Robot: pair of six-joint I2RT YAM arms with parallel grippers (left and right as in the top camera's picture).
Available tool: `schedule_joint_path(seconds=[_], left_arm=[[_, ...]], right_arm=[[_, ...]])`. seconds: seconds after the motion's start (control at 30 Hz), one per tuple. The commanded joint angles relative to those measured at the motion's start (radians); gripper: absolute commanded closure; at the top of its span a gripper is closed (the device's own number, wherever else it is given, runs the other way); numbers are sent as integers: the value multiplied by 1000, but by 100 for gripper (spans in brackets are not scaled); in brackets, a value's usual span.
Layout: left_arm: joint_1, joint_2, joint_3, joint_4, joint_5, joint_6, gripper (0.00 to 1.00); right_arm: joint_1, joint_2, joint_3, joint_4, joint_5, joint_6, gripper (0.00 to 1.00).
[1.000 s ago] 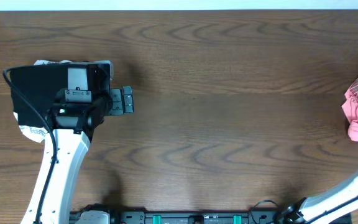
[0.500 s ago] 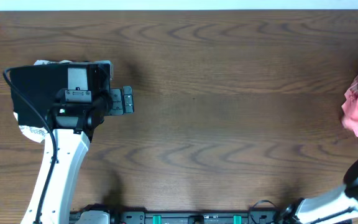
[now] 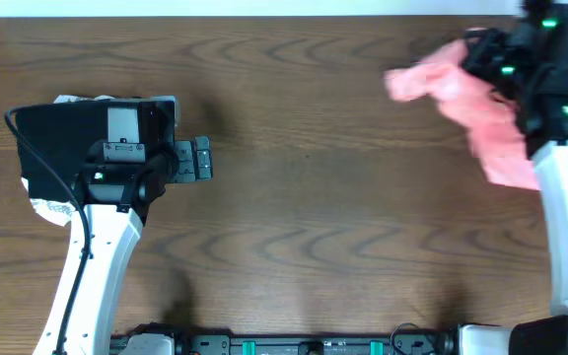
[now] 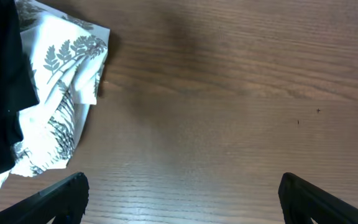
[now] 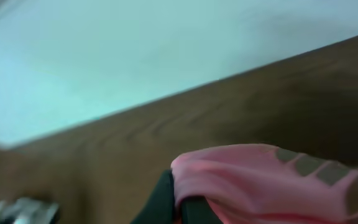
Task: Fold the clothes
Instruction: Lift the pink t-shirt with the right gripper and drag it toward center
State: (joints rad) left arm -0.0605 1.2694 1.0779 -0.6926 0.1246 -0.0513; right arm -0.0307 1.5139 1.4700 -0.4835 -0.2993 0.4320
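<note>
The right tool (image 5: 178, 202) is clamping shut on a bunched edge of the salmon-pink soft fabric T-shirt (image 3: 481, 113). The shirt is trailing, blurred, from the tool near the far right corner of the brown wood-grain tabletop (image 3: 343, 227). One end is reaching toward the middle of the far edge and the other is hanging beside the right arm (image 3: 560, 227); whether the cloth is touching the tabletop cannot be told. In the right wrist view, brownish-gold lettering (image 5: 306, 165) is showing blurred on the fabric. The left tool (image 3: 197, 160) is standing wide open, gripping nothing, near the left edge, just beside a black folded garment (image 3: 57, 138) that is lying over a white cloth with a grey leaf pattern (image 4: 61, 106).
</note>
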Motion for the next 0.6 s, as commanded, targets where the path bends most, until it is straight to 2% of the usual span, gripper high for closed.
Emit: schedule_joint_path(seconds=[0.0, 0.1, 0.27, 0.4, 0.57], left_arm=[[4, 5, 18, -3, 0, 12, 2], [4, 5, 18, -42, 0, 11, 2], [4, 5, 17, -58, 0, 11, 2], [4, 5, 17, -60, 0, 11, 2], [4, 5, 17, -62, 0, 11, 2]], right_arm=[[95, -4, 6, 1, 48, -45, 99], [158, -11, 6, -8, 45, -96, 99], [237, -27, 6, -64, -79, -206, 99], [276, -47, 6, -132, -8, -262, 99], [243, -124, 10, -148, 183, -281, 99]])
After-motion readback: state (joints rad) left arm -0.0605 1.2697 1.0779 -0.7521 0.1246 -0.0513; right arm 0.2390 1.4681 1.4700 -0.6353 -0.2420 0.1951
